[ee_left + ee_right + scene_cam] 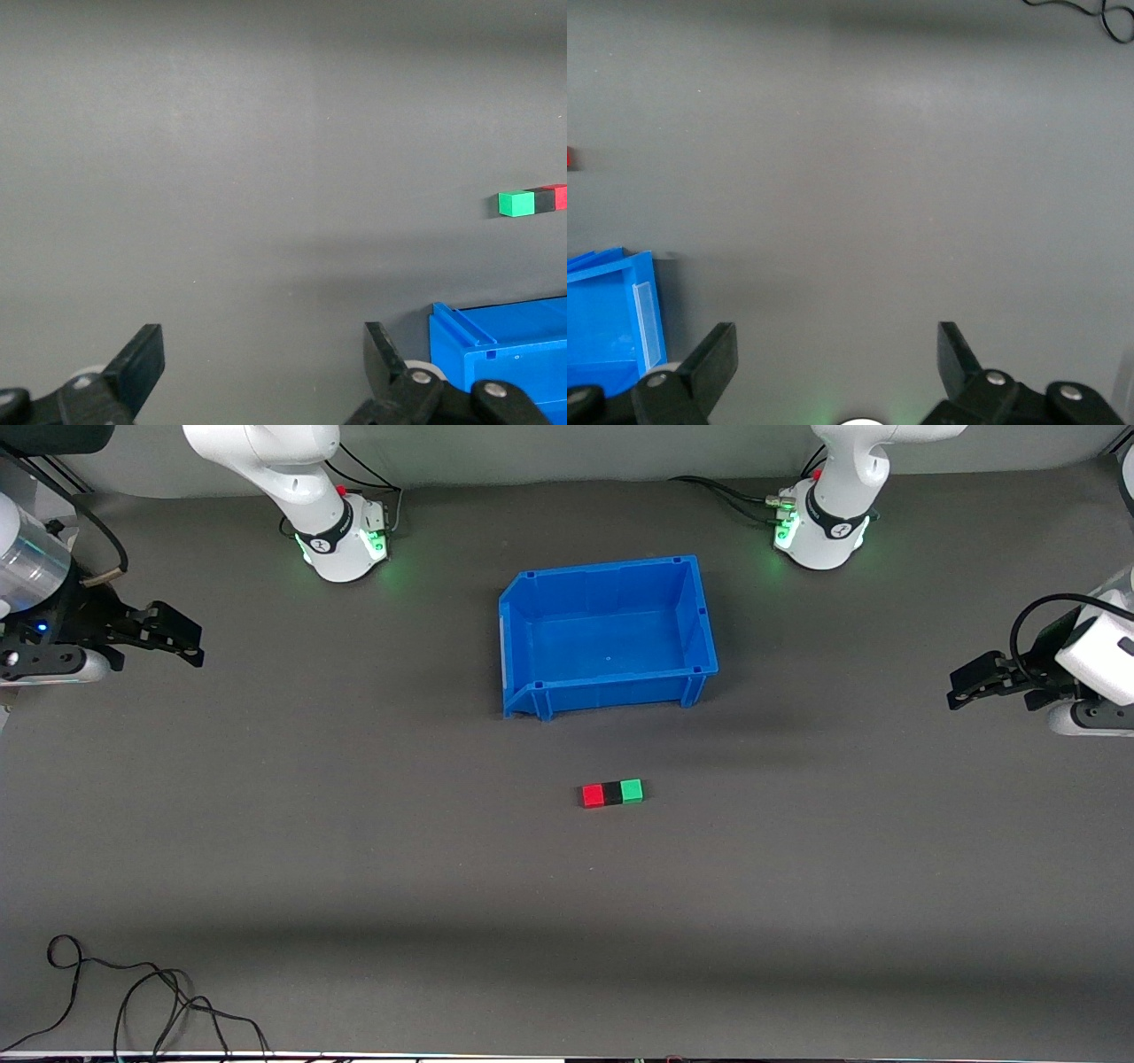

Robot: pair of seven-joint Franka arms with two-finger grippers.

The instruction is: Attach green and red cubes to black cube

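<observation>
A red cube (593,794), a black cube (612,793) and a green cube (632,790) lie touching in one row on the grey table, the black one in the middle, nearer the front camera than the blue bin. The left wrist view shows the green cube (516,204), the black cube (542,199) and the red cube (560,196). A sliver of the red cube (570,158) shows in the right wrist view. My left gripper (961,685) (264,363) is open and empty at the left arm's end of the table. My right gripper (188,640) (836,359) is open and empty at the right arm's end.
An empty blue bin (532,615) stands between the arm bases and the cubes; it also shows in the left wrist view (505,341) and the right wrist view (602,323). A black cable (133,1001) lies at the table's front edge toward the right arm's end.
</observation>
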